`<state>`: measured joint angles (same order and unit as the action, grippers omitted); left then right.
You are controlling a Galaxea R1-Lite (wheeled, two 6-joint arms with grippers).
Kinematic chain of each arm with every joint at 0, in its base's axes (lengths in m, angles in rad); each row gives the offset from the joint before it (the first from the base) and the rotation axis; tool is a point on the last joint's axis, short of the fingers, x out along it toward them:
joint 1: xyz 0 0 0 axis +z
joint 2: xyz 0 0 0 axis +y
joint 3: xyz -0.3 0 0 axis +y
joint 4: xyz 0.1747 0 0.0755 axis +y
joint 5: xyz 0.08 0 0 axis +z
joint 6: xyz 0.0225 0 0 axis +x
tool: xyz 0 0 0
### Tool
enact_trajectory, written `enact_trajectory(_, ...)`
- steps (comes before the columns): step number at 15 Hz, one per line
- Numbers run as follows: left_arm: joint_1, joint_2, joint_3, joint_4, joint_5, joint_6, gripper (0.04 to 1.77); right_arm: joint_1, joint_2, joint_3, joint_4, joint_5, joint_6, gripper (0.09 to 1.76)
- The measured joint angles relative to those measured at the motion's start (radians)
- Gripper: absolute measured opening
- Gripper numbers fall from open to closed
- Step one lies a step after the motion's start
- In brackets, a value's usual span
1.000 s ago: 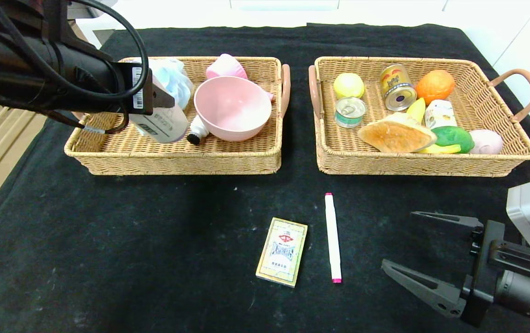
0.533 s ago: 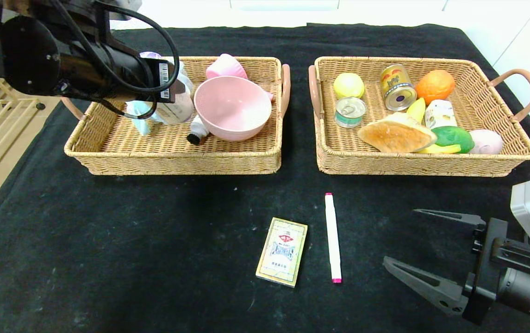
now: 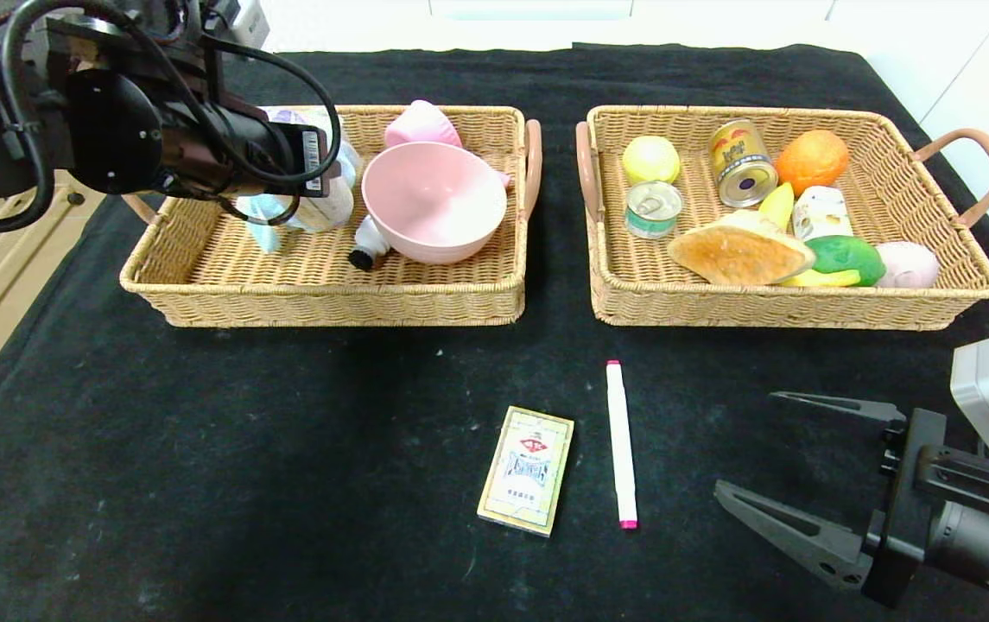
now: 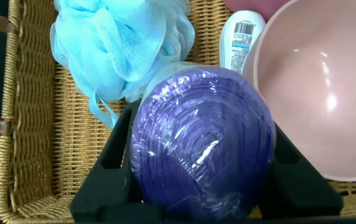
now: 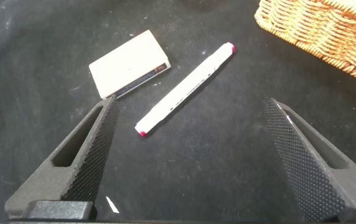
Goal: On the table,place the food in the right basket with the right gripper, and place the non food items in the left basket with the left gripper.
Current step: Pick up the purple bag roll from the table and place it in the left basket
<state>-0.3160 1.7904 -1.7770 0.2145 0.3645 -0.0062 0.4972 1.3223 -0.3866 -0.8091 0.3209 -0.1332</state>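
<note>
We hold purple roll (image 4: pixel 203 143) in left gripper (image 4: pixel 200 168) over left basket (image 3: pixel 200 298); lower beside sponge (image 4: pixel 119 46), then release. Right gripper (image 3: pixel 805 479) wide open, empty.

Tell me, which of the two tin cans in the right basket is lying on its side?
The gold can, toward the back beside the orange: it lies tipped over, its round end facing us. The small green-sided can stands upright, pull-tab lid up.

The left arm (image 3: pixel 157 147) hides most of the purple roll (image 4: pixel 203 149), whose body sits unseen behind its round end in the wrist view.
</note>
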Motion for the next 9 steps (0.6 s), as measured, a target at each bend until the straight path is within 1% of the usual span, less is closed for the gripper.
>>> enact_trajectory(2,-0.002,0.0,0.003,-0.002,0.001,0.003,1.0,0.001,0.001,0.0,0.0,0.0,0.0,1.71)
enact_trajectory(3,-0.003,0.0,0.006,-0.003,0.001,0.005,1.1,0.002,0.001,0.0,0.0,-0.001,0.0,1.71)
enact_trajectory(5,-0.003,-0.002,0.014,-0.004,0.001,0.003,1.24,0.004,-0.002,0.001,0.0,-0.001,-0.001,1.71)
enact_trajectory(7,-0.003,-0.009,0.025,-0.004,0.002,0.002,1.35,0.004,-0.002,0.002,0.0,-0.001,-0.002,1.71)
enact_trajectory(9,-0.011,-0.027,0.056,-0.005,0.003,0.002,1.43,0.005,-0.008,0.002,0.0,-0.001,-0.003,1.71)
